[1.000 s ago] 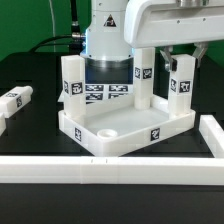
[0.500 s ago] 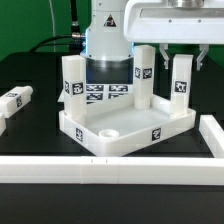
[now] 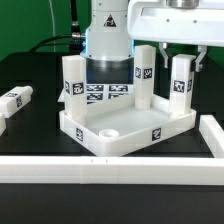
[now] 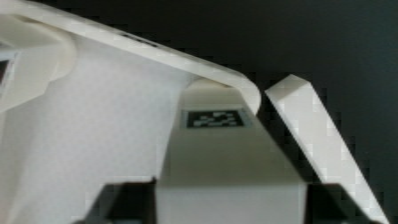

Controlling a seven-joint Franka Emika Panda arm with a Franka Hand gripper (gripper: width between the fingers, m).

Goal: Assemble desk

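The white desk top (image 3: 95, 138) lies in the middle with its rim up. Three tagged white legs stand upright in its corner sockets: one at the back left (image 3: 72, 80), one at the back middle (image 3: 143, 72), one at the exterior view's right (image 3: 180, 88). My gripper (image 3: 181, 58) hangs over the right leg, closed on its top, with a finger pressed to each side. In the wrist view that leg (image 4: 222, 150) fills the space between my dark fingers (image 4: 128, 205). A fourth leg (image 3: 15, 100) lies loose at the exterior view's left.
The marker board (image 3: 105, 93) lies behind the desk top, in front of the robot base (image 3: 105, 40). Long white border bars run along the front (image 3: 100, 170) and at the exterior view's right (image 3: 212, 135).
My fingers have kept the same grip on the right leg's top. The leg, upright a second ago as well, has been turned in its socket.
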